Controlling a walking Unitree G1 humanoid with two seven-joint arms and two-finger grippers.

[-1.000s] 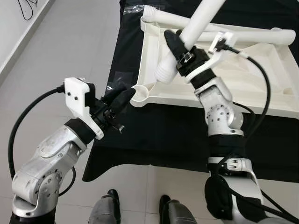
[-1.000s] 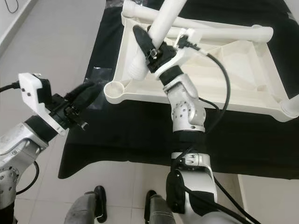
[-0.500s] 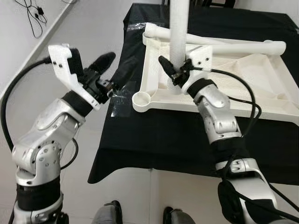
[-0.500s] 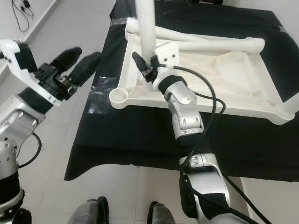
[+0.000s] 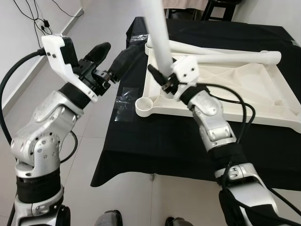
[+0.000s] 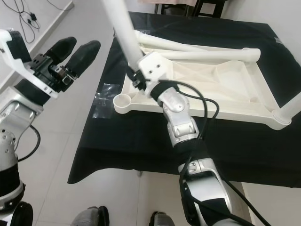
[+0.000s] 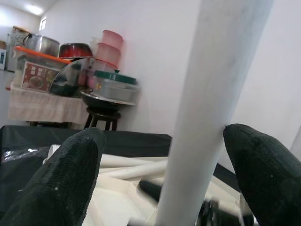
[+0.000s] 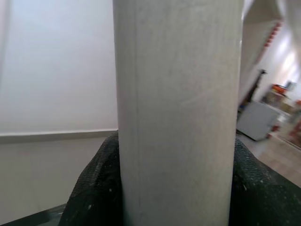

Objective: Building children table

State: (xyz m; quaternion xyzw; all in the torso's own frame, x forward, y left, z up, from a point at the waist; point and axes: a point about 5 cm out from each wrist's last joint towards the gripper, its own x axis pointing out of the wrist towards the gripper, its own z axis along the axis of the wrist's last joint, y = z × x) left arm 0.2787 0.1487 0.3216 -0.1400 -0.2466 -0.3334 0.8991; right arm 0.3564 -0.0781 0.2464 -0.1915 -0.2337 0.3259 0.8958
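Note:
A white children's table top (image 5: 244, 89) lies upside down on the black cloth. My right gripper (image 5: 162, 81) is shut on a white table leg (image 5: 159, 37), gripping near its lower end. The leg rises steeply over the near left part of the frame and leans a little to the left. An empty round corner socket (image 5: 143, 102) sits just below and to the left of that grip. My left gripper (image 5: 114, 55) is raised and open, left of the leg. In the left wrist view the leg (image 7: 211, 108) stands between the spread fingers (image 7: 70, 179).
Two more white legs lie along the far side of the frame, and one stands at the right corner (image 6: 291, 106). Clear plastic (image 5: 124, 96) lies on the cloth's left edge. Tiled floor (image 5: 94, 141) spreads to the left. A dark stool (image 5: 218, 7) stands behind.
The right gripper has swung the leg from leaning right, through upright, to leaning left. The left arm rose from beside the corner socket to beside the leg. The camera has shifted too.

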